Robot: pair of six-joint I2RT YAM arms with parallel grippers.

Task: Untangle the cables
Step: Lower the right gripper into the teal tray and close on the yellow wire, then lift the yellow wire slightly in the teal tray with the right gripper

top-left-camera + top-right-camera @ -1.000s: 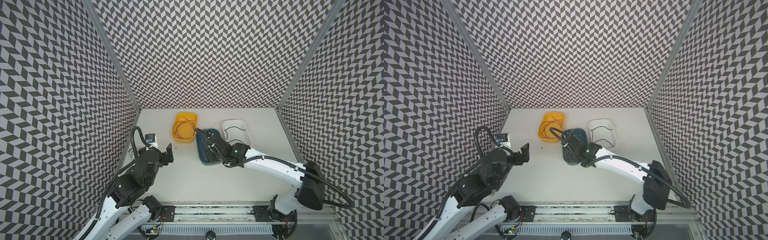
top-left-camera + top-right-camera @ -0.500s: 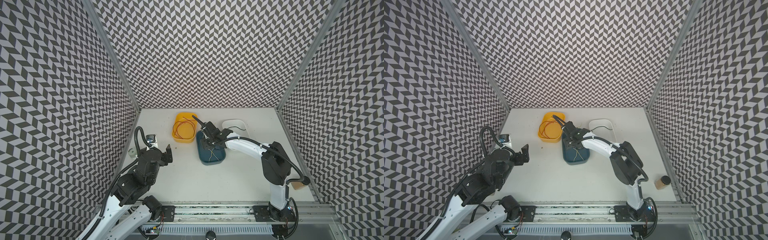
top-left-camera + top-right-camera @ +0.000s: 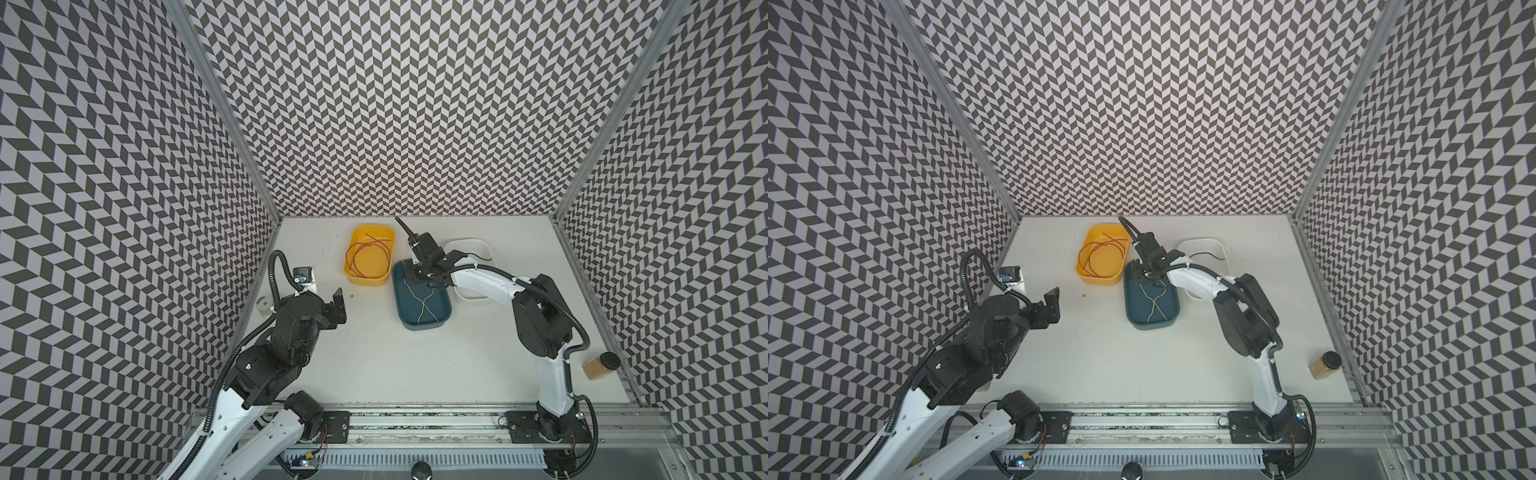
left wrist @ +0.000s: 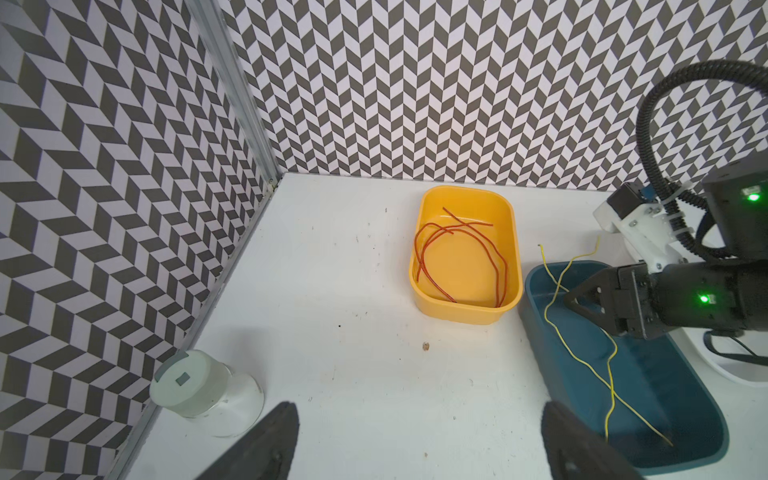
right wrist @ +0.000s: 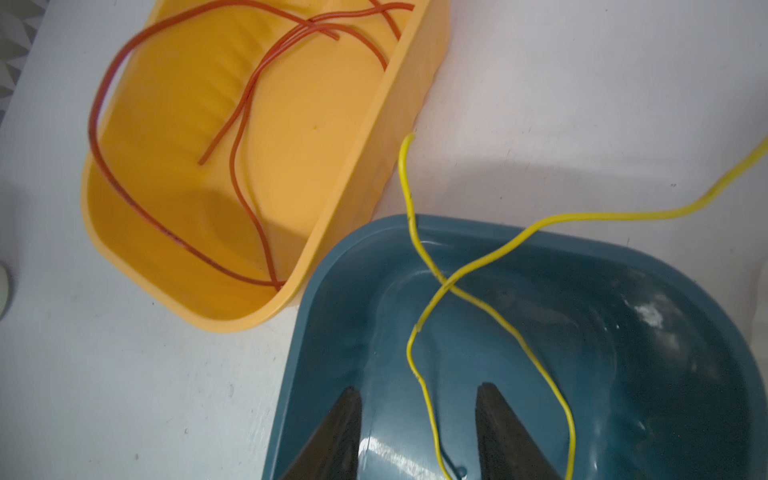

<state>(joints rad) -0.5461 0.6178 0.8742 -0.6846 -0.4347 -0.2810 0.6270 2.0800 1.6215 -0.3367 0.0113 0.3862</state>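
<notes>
A yellow tray (image 3: 365, 281), blue tray (image 3: 424, 326) and white tray (image 3: 489, 254) sit close together at the back of the counter (image 3: 395, 361). A brown-filled jar (image 3: 598, 365) stands at the right edge, a pale-lidded jar (image 4: 187, 382) at the left.

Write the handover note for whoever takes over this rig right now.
Left gripper: open, above the table, clear of the trays.
Right gripper: open, straddling one of the yellow cables in the blue tray.
Cables: red cables in the yellow tray, black cable in the white tray, yellow cables in the blue tray.
Done: colours sorted by tray.
To do: the yellow cables cross; separate them.
</notes>
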